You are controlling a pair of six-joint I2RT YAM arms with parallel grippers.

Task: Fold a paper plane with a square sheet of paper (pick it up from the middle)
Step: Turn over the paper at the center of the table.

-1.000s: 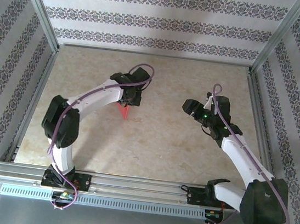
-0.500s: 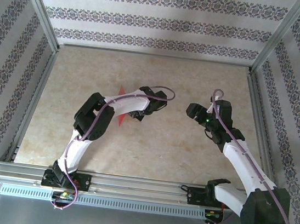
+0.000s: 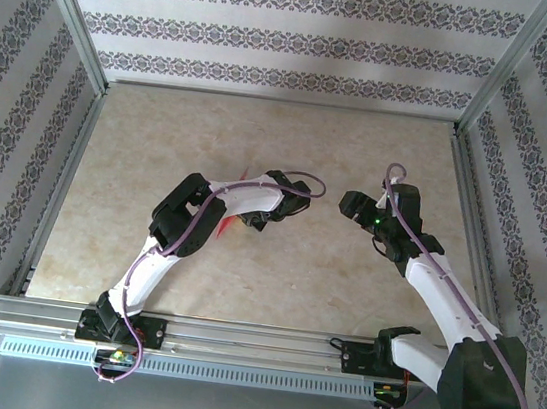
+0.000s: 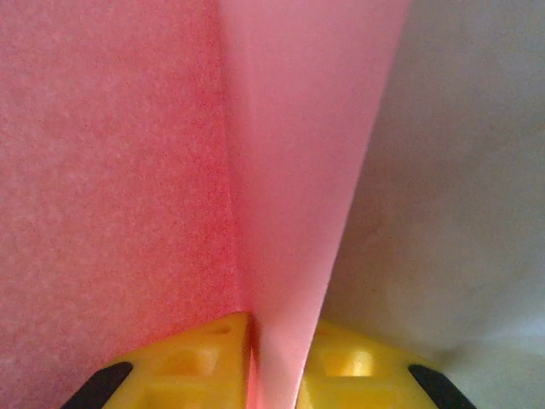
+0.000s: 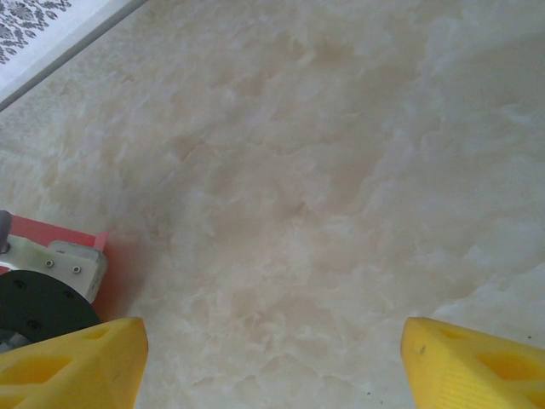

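Pink paper (image 4: 111, 170) loose at its fold, left fingers (image 4: 200, 362) slightly open around it, right fingers (image 5: 72, 362) apart over bare table (image 5: 324, 170).

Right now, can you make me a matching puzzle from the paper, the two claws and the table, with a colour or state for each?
Things:
1. paper
2. left gripper
3. right gripper
4. table

Colours or states:
A. open above bare surface
B. pink-red
C. marbled beige
D. slightly open around a fold

Pairs: 1-B, 2-D, 3-A, 4-C
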